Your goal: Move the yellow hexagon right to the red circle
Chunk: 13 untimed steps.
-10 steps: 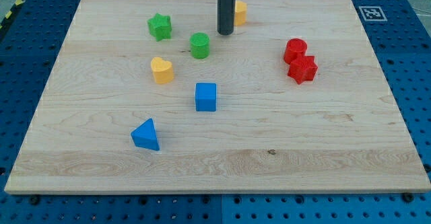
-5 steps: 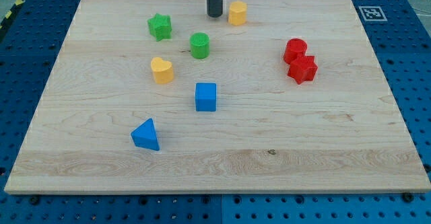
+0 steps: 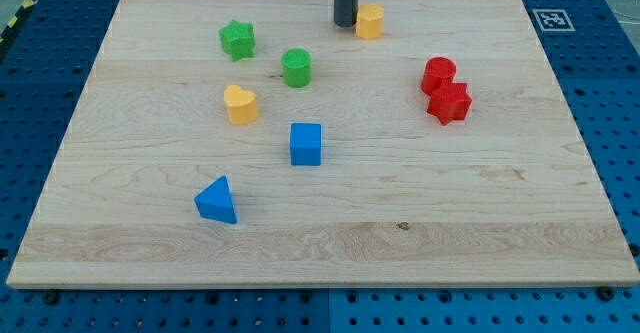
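The yellow hexagon [image 3: 371, 20] lies near the view's top edge of the wooden board [image 3: 500, 213], a little right of centre. My tip [image 3: 345, 24] stands right against its left side. The red circle [image 3: 438, 74] lies further right and lower, touching a red star [image 3: 450, 103] just below it.
A green star [image 3: 237, 39] and a green cylinder [image 3: 297, 67] lie at the upper left. A yellow heart [image 3: 240, 104], a blue cube [image 3: 306, 143] and a blue triangle [image 3: 217, 200] lie lower left. A marker tag [image 3: 551, 18] sits at the top right corner.
My tip went up and left of the hexagon, then moved right against it. The yellow hexagon has slid a little to the right. The other blocks have not moved.
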Tool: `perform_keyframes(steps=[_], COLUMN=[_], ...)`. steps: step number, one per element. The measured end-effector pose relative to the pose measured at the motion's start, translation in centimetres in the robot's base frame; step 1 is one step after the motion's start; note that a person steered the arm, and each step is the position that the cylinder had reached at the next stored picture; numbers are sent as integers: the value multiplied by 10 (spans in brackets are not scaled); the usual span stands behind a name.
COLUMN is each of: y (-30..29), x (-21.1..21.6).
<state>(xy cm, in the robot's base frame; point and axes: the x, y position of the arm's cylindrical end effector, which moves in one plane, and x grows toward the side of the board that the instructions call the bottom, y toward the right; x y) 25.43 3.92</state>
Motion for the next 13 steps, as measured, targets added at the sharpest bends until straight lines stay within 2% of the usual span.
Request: perform_keyframes(steps=[1, 3, 7, 8, 9, 10, 13], y=[7, 19, 26, 14, 26, 64, 84], x=[0, 30, 29, 15, -13, 5, 13])
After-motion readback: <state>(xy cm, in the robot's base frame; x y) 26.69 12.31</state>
